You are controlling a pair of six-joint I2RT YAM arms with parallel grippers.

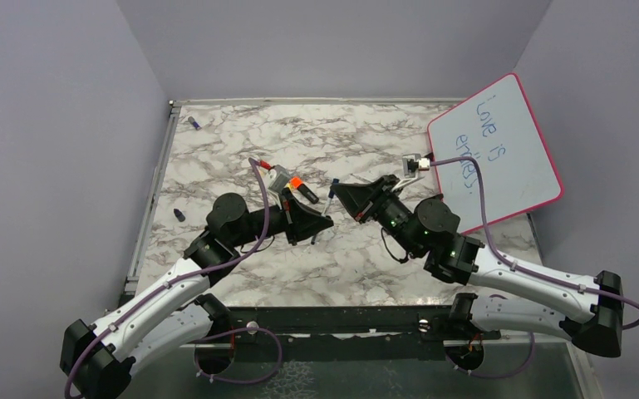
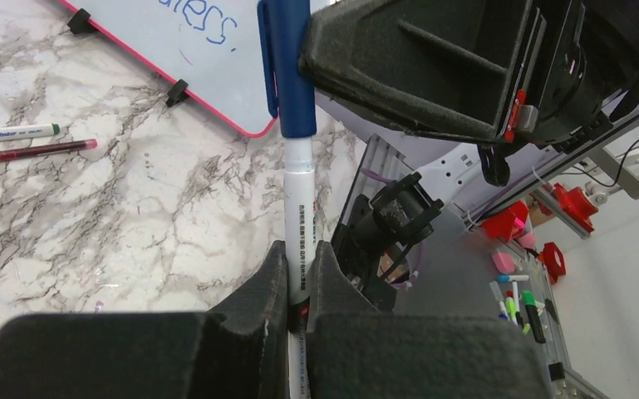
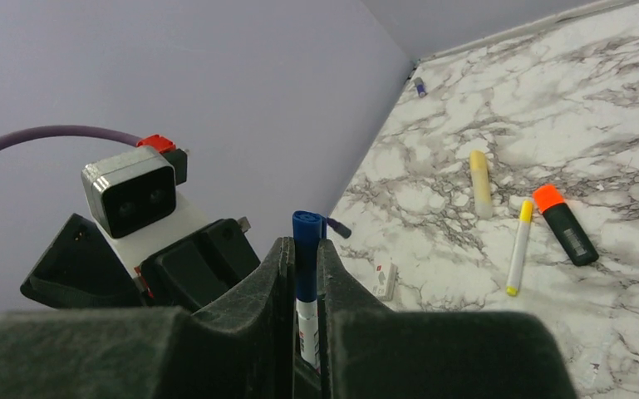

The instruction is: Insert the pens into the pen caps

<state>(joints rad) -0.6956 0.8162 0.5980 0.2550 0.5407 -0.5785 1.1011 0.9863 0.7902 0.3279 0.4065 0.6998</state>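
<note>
Left wrist view: the left end effector [image 2: 299, 287] is clenched on the white pen [image 2: 297, 199], held above the table [image 2: 133, 216]. The blue cap [image 2: 287, 75] on the pen's far end is grasped by the right end effector [image 3: 304, 270]. Beyond lie a yellow-tipped pen [image 3: 518, 247], a black highlighter [image 3: 567, 226] and a yellow pen [image 3: 480, 183]. A loose dark-blue cap [image 3: 420, 86] rests near the far wall.

White pen [image 2: 299, 208] with blue cap [image 2: 293, 83], grey-veined white marble table [image 2: 133, 216]
</note>
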